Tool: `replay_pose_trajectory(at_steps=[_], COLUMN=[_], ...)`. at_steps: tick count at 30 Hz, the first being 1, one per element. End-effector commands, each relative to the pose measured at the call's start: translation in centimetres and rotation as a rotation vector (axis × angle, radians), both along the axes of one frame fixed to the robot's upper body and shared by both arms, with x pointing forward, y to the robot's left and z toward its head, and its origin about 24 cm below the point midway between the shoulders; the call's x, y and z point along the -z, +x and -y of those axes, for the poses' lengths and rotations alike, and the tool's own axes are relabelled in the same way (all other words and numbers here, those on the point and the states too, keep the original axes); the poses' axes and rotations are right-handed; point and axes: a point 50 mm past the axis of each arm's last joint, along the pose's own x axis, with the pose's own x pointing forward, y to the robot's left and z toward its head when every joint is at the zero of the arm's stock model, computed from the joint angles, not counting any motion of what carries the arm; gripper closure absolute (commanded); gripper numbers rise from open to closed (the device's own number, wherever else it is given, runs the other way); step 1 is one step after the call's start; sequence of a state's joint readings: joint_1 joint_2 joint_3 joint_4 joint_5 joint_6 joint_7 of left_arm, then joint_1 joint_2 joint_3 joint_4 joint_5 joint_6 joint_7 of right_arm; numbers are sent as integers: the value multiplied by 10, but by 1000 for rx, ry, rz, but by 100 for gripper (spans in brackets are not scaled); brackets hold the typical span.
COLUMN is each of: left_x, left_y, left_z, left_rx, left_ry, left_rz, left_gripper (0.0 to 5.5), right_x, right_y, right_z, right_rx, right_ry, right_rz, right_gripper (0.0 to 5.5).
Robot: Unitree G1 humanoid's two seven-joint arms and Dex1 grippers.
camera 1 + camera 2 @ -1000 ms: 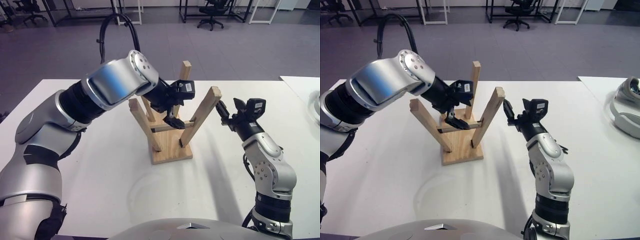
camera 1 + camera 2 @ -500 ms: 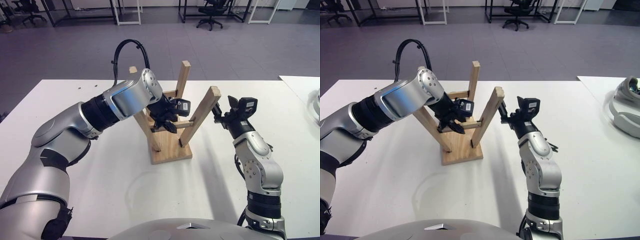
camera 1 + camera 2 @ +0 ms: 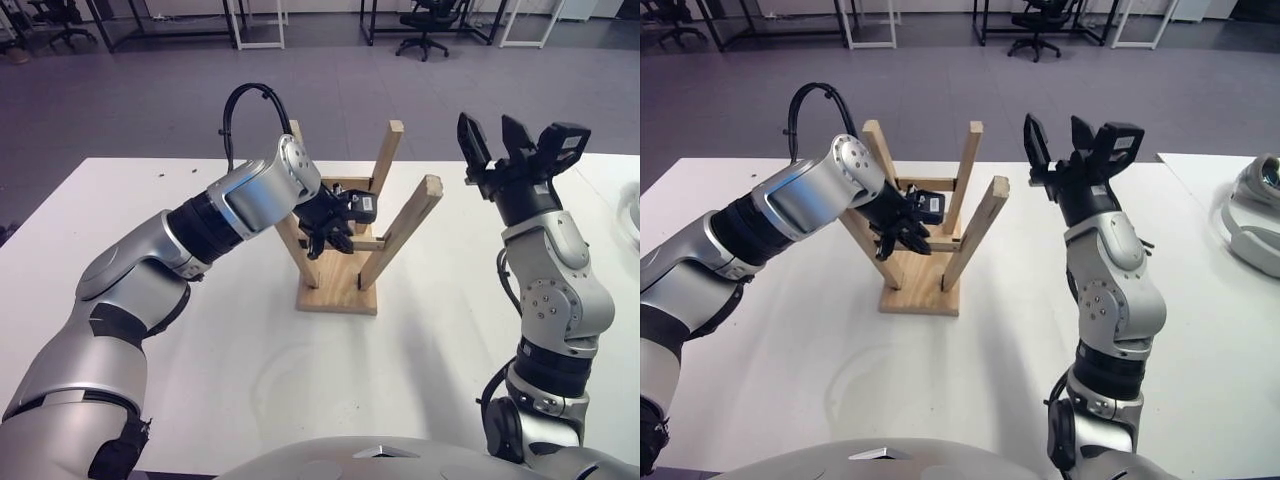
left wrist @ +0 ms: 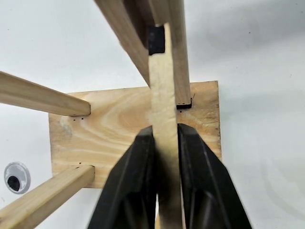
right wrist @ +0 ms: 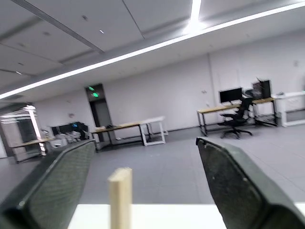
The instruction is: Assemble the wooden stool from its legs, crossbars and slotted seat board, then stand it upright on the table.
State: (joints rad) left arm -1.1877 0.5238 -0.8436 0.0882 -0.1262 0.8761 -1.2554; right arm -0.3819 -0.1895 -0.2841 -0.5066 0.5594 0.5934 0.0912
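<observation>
I start from the white counter [image 3: 200, 330]. The stool [image 3: 345, 250] sits near its middle, a little toward the far edge, upside down with its legs pointing up. The slotted seat board [image 3: 335, 298] lies flat on the counter, and in the left wrist view all the legs I can see enter it at their slots.

The leg nearest the right edge [image 3: 400, 232] leans outward the most, and its free end is close below my raised right gripper [image 3: 490, 128]. That gripper's fingers are spread wide and hold nothing.

My left gripper [image 4: 165, 131] reaches in between the legs from the left-edge side. Its fingers [image 4: 138, 171] are clamped on both faces of a crossbar [image 4: 162, 86].

I judge the step in hand to be seating this crossbar firmly before the stool is turned over. To do it well I push along the bar's own length, not across it, so the legs don't rack sideways in their slots. The board is light and could slide on the counter, so I want the right gripper down on that outer leg first, bracing it against the push. I hold the clamp square on the bar, since a twisted grip may pry the joint open. I can't see the bar's far end clearly, so I press slowly.
</observation>
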Motion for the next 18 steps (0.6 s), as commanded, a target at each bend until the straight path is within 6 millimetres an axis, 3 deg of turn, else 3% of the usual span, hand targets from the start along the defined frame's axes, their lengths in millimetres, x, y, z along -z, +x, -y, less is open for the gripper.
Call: replay_pose_trajectory(at_steps=[1, 6, 12, 18], left_x=[-2, 1, 4, 3], left_y=[4, 2, 3, 8], left_z=[4, 4, 8, 9], left_rx=[-35, -34, -25, -27], left_ry=[-48, -47, -40, -35], left_rz=[7, 0, 21, 62], left_gripper=[504, 505, 505, 505], right_x=[-7, 34, 27, 61], right_y=[-4, 3, -1, -4], right_z=[-18, -12, -20, -13], right_rx=[-65, -45, -186, -167], right_ry=[25, -34, 121, 183], right_rz=[-80, -417, -421, -616], right_gripper=[154, 154, 154, 154])
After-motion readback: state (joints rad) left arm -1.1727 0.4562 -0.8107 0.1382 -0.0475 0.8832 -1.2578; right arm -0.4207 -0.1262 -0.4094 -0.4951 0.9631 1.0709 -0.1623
